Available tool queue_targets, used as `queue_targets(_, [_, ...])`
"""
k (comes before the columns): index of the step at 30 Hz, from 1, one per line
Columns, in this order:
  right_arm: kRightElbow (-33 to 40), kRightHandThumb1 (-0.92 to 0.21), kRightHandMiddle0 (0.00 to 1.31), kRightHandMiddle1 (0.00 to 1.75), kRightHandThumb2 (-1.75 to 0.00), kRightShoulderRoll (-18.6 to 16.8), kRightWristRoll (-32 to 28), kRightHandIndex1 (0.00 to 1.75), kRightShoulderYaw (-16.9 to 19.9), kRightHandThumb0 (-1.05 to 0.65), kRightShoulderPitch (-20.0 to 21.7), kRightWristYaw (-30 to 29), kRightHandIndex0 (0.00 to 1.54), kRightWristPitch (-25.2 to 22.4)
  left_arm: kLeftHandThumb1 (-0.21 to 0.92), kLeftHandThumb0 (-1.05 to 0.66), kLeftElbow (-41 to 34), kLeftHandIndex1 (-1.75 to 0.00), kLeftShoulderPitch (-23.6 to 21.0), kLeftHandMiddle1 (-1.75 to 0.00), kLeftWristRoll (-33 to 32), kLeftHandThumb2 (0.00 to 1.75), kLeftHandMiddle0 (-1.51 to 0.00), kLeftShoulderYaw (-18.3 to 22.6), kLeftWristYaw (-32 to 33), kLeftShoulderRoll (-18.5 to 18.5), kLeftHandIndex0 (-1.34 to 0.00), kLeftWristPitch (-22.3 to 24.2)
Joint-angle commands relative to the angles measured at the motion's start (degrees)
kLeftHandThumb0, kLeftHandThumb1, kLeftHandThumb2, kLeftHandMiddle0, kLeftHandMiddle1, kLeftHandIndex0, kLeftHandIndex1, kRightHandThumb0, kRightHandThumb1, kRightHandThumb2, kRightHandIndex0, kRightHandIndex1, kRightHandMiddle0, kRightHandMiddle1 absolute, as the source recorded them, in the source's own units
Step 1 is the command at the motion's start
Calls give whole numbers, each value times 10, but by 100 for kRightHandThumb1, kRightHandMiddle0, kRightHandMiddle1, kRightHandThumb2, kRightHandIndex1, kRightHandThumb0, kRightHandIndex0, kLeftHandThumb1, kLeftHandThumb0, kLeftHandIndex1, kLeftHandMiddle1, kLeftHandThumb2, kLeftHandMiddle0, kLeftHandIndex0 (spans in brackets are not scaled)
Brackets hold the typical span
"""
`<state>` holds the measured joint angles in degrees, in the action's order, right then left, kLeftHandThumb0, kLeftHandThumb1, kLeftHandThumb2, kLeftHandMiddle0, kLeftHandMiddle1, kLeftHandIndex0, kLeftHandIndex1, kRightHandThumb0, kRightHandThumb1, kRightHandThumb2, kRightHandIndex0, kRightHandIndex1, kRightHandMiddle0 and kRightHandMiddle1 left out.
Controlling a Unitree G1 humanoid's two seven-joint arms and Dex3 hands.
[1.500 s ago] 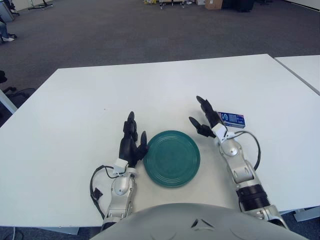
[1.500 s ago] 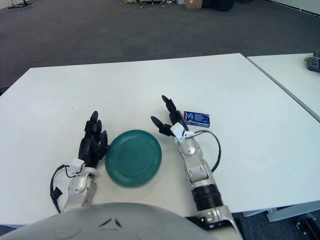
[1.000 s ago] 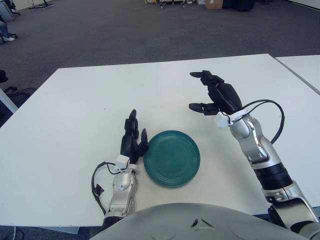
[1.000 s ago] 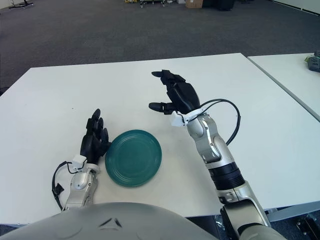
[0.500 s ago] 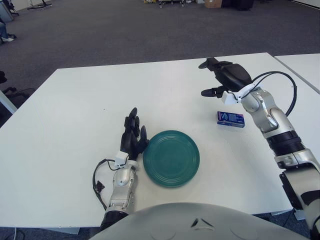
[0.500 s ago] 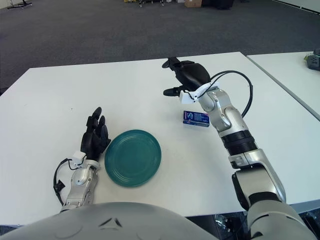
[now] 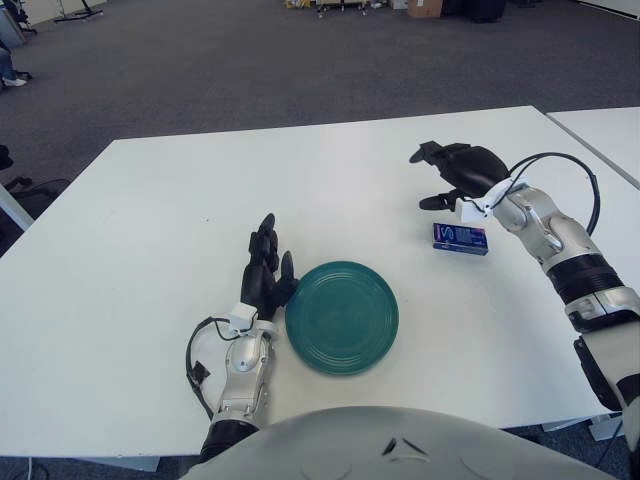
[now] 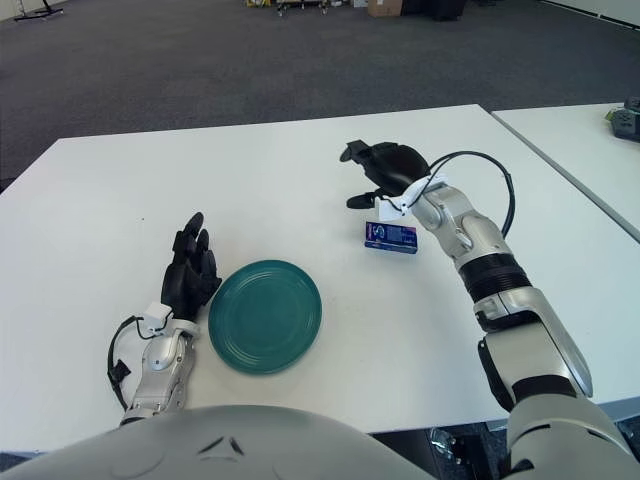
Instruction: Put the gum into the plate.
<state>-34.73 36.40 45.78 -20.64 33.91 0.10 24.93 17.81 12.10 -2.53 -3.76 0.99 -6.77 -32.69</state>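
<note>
A white table [image 7: 150, 230] carries a green plate [image 7: 342, 316] and gum box [image 7: 460, 237]

White table [image 7: 150, 250], grey carpet [image 7: 200, 70]

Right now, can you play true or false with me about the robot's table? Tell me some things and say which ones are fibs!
1. The gum box is lying inside the green plate. False: it lies on the white table, off to the plate's right.
2. The right hand is holding the gum box. False: it is above and just behind the box, fingers open, holding nothing.
3. The plate has nothing in it. True.
4. The left hand shows just beside the plate's left edge. True.
5. The plate is red. False: it is dark green.
</note>
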Motion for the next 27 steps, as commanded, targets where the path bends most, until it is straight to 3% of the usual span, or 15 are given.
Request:
queue_targets(1, [-35, -92, 0, 77, -66, 7, 4, 0, -9, -90, 29, -6, 33, 11, 92, -97, 51, -51, 40, 0, -11, 71, -16, 0, 1, -23, 0, 2])
queue_targets(8, [-77, -92, 0, 66, -72, 16, 3, 0, -19, -94, 29, -11, 28, 18, 92, -96, 37, -50, 47, -1, -22, 69, -16, -1, -13, -23, 0, 14])
queue_targets(20, [-88, -92, 0, 59, -74, 23, -8, 0, -19, -97, 7, -6, 26, 16, 92, -98, 24, -48, 53, 0, -21, 68, -16, 0, -19, -20, 0, 20])
queue_targets(27, [-86, -92, 0, 56, -75, 30, -13, 0, -18, -98, -10, -3, 26, 16, 92, -97, 42, -45, 44, 0, -18, 68, -16, 3, -16, -25, 0, -9])
